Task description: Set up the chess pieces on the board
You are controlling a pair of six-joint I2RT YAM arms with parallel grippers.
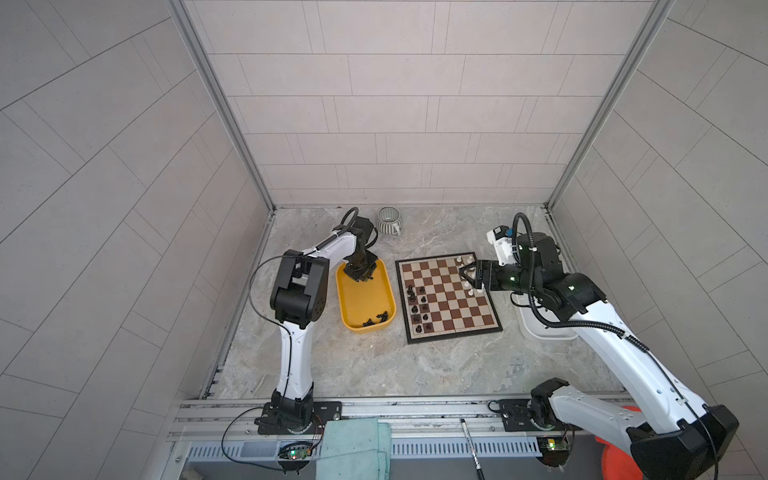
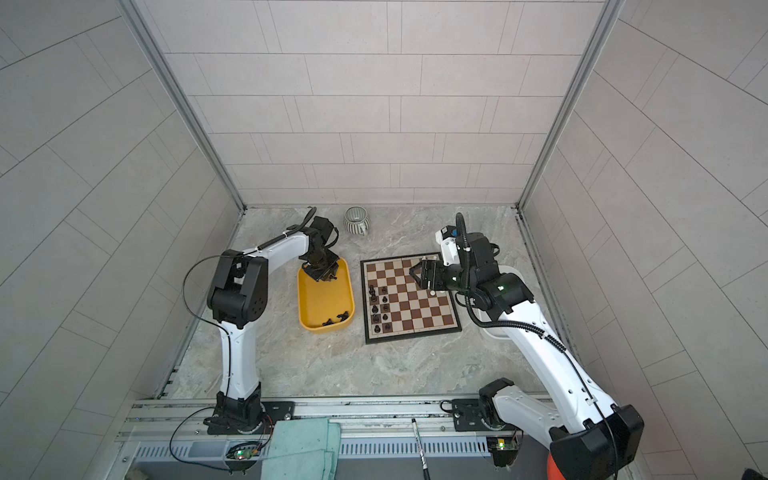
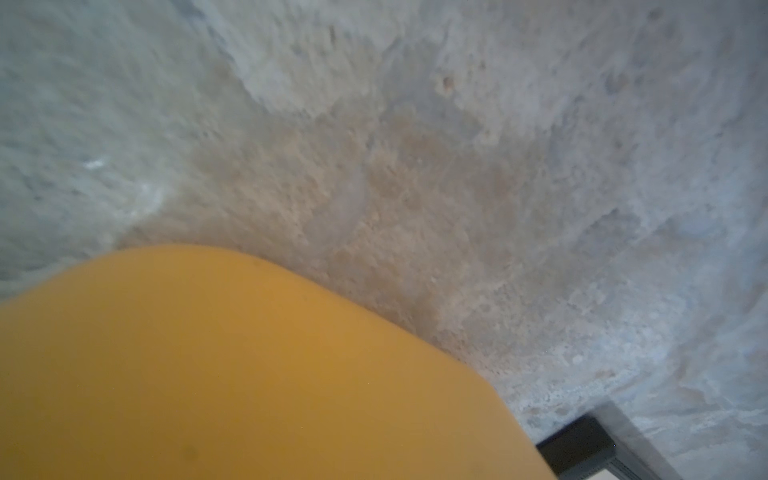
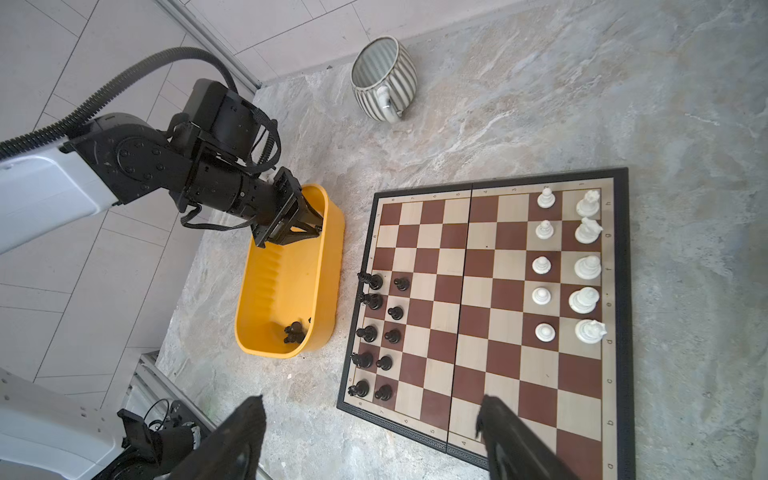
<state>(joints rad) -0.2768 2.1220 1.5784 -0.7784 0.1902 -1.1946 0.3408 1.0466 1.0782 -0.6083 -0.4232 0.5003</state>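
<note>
My right gripper [image 1: 464, 279] hangs wide open and empty over the board [image 4: 482, 266]. My left gripper [image 4: 320, 226] dips into the yellow tray [image 4: 266, 291]; I cannot tell if it grips anything. Along opposite board edges stand black chess pieces [image 4: 392, 336] and white chess pieces [image 4: 586, 299]

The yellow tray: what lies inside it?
At the near end of the yellow tray lie a few black chess pieces. The left gripper reaches into the far end; whether its jaws hold a piece is hidden.
</note>
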